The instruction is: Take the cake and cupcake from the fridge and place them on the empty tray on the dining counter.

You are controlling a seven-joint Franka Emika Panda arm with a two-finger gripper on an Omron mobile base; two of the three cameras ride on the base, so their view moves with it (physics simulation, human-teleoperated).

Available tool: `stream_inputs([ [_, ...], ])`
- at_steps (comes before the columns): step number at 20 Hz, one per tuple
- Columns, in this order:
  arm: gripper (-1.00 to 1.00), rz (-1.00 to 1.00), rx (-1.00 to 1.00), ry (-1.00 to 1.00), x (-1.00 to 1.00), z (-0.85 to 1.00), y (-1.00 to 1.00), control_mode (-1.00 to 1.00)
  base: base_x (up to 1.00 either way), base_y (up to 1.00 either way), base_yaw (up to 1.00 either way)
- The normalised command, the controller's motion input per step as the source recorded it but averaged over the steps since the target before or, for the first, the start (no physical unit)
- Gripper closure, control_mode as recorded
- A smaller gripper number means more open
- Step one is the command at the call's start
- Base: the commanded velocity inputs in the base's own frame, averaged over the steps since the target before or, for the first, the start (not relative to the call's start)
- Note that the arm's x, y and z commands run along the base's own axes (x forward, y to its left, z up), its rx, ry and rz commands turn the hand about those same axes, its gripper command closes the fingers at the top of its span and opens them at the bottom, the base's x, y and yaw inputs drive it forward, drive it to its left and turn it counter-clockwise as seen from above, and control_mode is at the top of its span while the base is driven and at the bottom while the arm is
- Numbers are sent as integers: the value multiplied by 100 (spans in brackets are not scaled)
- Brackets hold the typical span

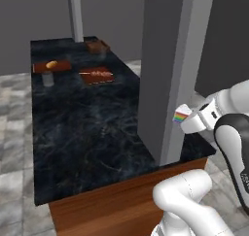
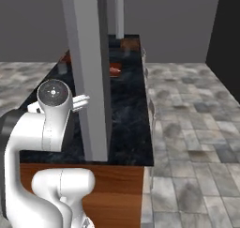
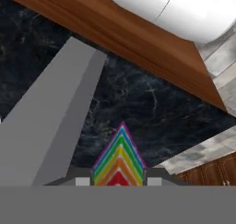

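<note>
The fingers (image 3: 118, 180) are clamped on either side of the rainbow-striped cake (image 3: 119, 158), holding it above the black marbled surface (image 1: 87, 128) just beside a grey pillar (image 1: 168, 70); the brown wooden tray (image 1: 97, 75) lies well apart at the far end, near a bread board (image 1: 51, 66).

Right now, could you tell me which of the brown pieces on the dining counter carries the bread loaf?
The flat brown board at the counter's far left edge, beside a grey cup; the tray sits to its right, the small brown box farther back.
</note>
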Motion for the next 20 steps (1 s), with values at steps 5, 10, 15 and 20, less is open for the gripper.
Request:
stream_inputs([
  [5,100,0,0,0,0,0,0,100,32,-48,-20],
  [10,100,0,0,0,0,0,0,100,34,-49,-18],
  [15,100,0,0,0,0,0,0,100,45,-42,-13],
  [20,100,0,0,0,0,0,0,100,49,-46,-8],
])
